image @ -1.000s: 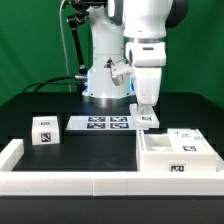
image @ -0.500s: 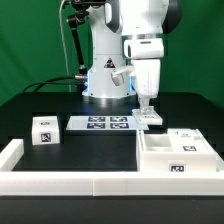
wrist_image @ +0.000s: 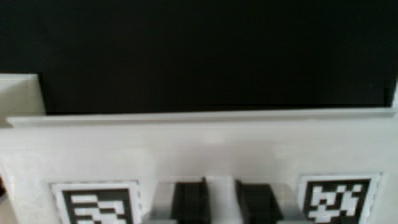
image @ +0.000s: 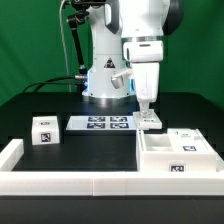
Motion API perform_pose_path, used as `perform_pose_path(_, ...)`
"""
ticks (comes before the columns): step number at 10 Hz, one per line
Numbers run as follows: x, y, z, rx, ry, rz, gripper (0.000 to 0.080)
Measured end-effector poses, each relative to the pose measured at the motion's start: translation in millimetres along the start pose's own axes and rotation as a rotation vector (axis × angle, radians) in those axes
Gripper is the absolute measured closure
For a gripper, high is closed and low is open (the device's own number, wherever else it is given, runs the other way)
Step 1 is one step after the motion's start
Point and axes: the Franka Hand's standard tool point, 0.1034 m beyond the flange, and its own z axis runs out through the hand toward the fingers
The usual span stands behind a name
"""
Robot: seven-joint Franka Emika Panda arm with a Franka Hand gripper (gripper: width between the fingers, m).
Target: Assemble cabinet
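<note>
Two white cabinet pieces lie on the black table, and the gripper holds a third above it. The big box-shaped cabinet body sits at the exterior view's right, against the long low wall at the front. A small flat panel hangs from the gripper just behind the body's back corner. A tagged block stands well apart on the exterior view's left.

The gripper points straight down onto the small panel. In the wrist view that panel fills the lower half, with a square tag on either side of the two dark fingers. The fingers stand close together with only a thin pale strip between them. They pinch the panel.

The marker board lies between the block and the panel, its near end just beside the panel.

Compared with a second ago, the gripper and the panel both sit a little lower in the exterior view, and the panel is now nearer the body. Since half a second ago both have come a little lower. The arm stands upright above the panel.
</note>
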Motion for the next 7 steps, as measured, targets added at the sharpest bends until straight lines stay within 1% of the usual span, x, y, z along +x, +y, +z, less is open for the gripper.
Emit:
perform_pose_path(2, -0.1, -0.4, 0.4, 0.001, 0.0, 0.0, 0.0731)
perform_pose_path(3, -1.0, 0.6, 0.1, 0.013, -0.005, 0.003, 0.0731)
perform_pose_path(4, -1.6, 11.5, -3.9, 0.031, -0.015, 0.011, 0.0731)
perform_pose_path(5, -0.3, 21.3, -5.6, 0.026, -0.014, 0.023, 0.0731)
perform_pose_path(7, -1.5, 30.5, -2.7, 0.041, -0.015, 0.032, 0.0731)
